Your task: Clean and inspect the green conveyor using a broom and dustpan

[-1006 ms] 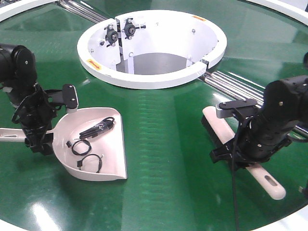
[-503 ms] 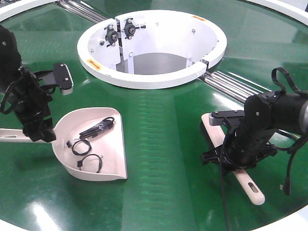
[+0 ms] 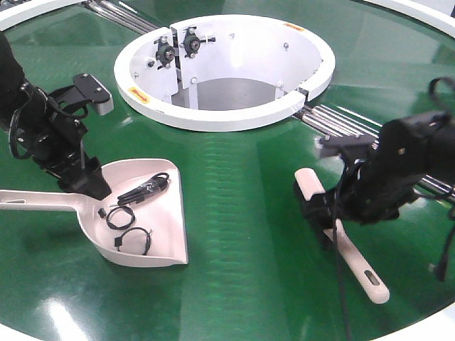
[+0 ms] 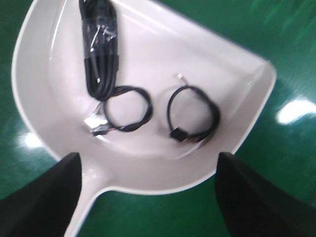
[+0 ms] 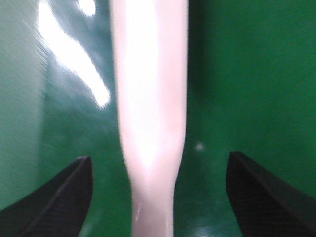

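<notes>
The green conveyor [image 3: 242,213] fills the front view. The pale dustpan [image 3: 162,231] lies flat on it at the left, handle pointing left, with black cable coils [image 3: 146,188] inside. My left gripper [image 3: 99,145] hovers open over the pan's back rim. In the left wrist view its dark fingers [image 4: 44,197] stand wide apart on either side of the dustpan [image 4: 197,64], clear of it. At the right lies the broom [image 3: 355,259], with my right gripper [image 3: 333,190] open above its neck. The broom handle [image 5: 150,98] runs between the jaws of the right gripper [image 5: 159,158], untouched.
The white centre hub [image 3: 227,114] opens at the back middle, with metal rollers [image 3: 341,121] running from it toward the right arm. A cable bundle [image 4: 98,54] and two small cable loops [image 4: 192,116] rest in the pan. The belt's white rim [image 3: 434,320] is close at the front right.
My left gripper lifted off the dustpan handle and swung right, over the pan's back rim. The broom turned, its handle end swinging left, and my right gripper shifted up along it.
</notes>
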`<state>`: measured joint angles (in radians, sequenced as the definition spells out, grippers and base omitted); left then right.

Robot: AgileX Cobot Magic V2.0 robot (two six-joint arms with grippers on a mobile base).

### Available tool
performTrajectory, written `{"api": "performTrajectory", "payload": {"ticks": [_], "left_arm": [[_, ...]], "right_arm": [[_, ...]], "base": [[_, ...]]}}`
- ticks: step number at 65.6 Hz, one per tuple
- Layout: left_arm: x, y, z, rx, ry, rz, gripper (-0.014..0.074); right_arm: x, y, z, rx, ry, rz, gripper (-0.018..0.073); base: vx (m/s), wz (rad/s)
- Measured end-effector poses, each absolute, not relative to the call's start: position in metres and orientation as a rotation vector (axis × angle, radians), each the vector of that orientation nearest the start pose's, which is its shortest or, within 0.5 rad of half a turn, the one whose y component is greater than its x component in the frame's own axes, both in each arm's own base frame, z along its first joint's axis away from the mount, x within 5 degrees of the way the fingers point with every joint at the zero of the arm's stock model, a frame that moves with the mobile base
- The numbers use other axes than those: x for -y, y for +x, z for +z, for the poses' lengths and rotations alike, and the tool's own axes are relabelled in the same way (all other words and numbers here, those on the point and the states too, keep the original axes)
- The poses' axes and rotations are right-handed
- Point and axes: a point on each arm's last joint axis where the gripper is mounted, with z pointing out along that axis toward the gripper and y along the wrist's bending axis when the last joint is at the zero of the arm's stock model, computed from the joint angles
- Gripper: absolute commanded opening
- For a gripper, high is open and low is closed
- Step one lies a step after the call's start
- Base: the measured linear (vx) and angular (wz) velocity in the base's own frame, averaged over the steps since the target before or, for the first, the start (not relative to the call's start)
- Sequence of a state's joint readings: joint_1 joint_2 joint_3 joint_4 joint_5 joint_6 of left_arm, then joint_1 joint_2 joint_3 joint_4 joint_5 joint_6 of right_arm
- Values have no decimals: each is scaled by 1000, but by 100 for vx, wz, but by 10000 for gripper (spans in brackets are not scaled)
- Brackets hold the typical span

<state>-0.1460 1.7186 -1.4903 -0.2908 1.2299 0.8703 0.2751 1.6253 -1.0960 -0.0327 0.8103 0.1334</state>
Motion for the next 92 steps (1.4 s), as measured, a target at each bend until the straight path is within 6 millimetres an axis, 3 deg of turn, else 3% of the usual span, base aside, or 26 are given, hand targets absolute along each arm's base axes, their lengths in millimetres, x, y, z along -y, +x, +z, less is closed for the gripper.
{"api": "performTrajectory", "payload": {"ticks": [13, 25, 34, 45, 55, 62, 69, 85, 92], "left_arm": [[79, 338, 310, -2579, 1097, -357, 533], [76, 315, 350, -2551, 904, -350, 533], [71, 277, 397, -2425, 832, -326, 533], [62, 216, 457, -2142, 803, -230, 533], [51, 155, 483, -1903, 714, -171, 533], [43, 117, 466, -1780, 631, -135, 533], [35, 91, 423, -1709, 555, -102, 533], [22, 55, 313, -1630, 433, -66, 533], [18, 43, 288, -1556, 394, -48, 533]], "right_arm": [[-77, 287, 291, -2579, -227, 73, 547], [-66, 255, 344, -2369, -220, 86, 546], [-56, 222, 379, -2226, -206, 103, 540], [-43, 178, 411, -2088, -225, 100, 526], [-34, 145, 421, -1974, -227, 107, 526], [-29, 123, 403, -1904, -232, 113, 526], [-24, 105, 375, -1838, -235, 125, 526], [-15, 65, 320, -1635, -222, 163, 526], [-11, 49, 303, -1523, -215, 173, 526]], "base": [[0, 0], [0, 0], [0, 0], [0, 0], [0, 0], [0, 0], [0, 0], [0, 0], [0, 0]]}}
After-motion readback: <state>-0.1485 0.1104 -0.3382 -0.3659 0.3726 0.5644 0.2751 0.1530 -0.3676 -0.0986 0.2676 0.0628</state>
